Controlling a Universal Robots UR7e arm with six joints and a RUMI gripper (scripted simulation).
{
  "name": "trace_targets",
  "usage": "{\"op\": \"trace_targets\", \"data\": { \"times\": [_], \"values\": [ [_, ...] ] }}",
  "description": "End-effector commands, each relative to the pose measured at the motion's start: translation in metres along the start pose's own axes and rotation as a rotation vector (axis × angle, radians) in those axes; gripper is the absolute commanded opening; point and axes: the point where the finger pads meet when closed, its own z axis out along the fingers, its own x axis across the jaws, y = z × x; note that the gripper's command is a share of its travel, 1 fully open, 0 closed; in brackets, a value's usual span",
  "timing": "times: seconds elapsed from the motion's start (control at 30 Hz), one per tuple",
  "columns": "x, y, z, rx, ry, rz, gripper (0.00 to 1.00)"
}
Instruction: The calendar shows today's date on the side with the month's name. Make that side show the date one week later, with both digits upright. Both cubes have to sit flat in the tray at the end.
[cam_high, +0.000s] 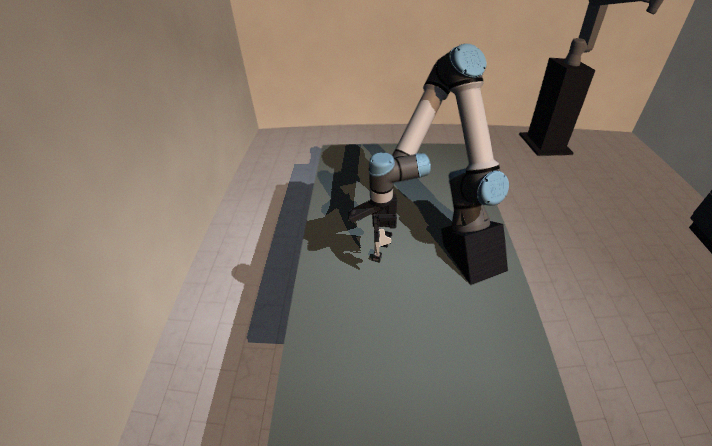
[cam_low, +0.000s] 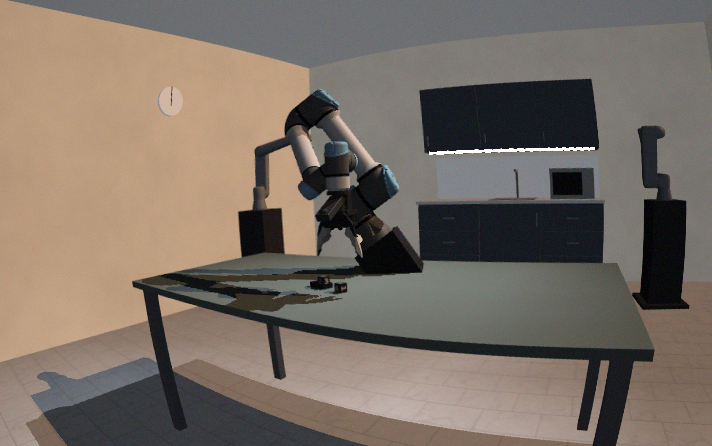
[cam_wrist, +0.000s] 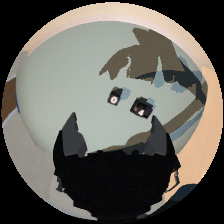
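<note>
A small dark cube (cam_high: 375, 257) (cam_low: 341, 287) (cam_wrist: 114, 99) stands on the table outside the tray; a light 0 shows on its face toward the wrist camera. The small dark calendar tray (cam_low: 316, 286) (cam_wrist: 134, 107) is beside it and holds the other cube (cam_low: 323, 280) (cam_wrist: 142, 111), which shows a light 4 in the wrist view. My gripper (cam_low: 339, 255) (cam_wrist: 114, 114) is open and empty, with its fingers wide apart, well above the table and both cubes. The month's name is not legible. In the top view the gripper largely hides the tray.
The green table (cam_high: 420, 367) (cam_low: 472, 309) bears the arm's dark base block (cam_high: 478, 254) (cam_low: 391, 252), to the right of the tray in the top view. Shadows of the arm fall around the tray. Other arms on pedestals stand away from the table.
</note>
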Motion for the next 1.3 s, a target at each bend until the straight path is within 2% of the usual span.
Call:
{"op": "trace_targets", "data": {
  "times": [0.0,0.13,0.27,0.77,1.27],
  "values": [
    [-0.0005,-0.0011,0.0008,0.004,-0.006,-0.156,1.00],
    [-0.0009,-0.0015,0.0019,0.004,-0.005,-0.318,1.00],
    [-0.0010,-0.0015,0.0022,0.004,-0.005,-0.363,1.00],
    [-0.0009,0.0006,0.0060,0.006,-0.004,-0.915,1.00],
    [0.0005,0.0029,0.0078,0.006,-0.003,-1.183,1.00]
  ]
}}
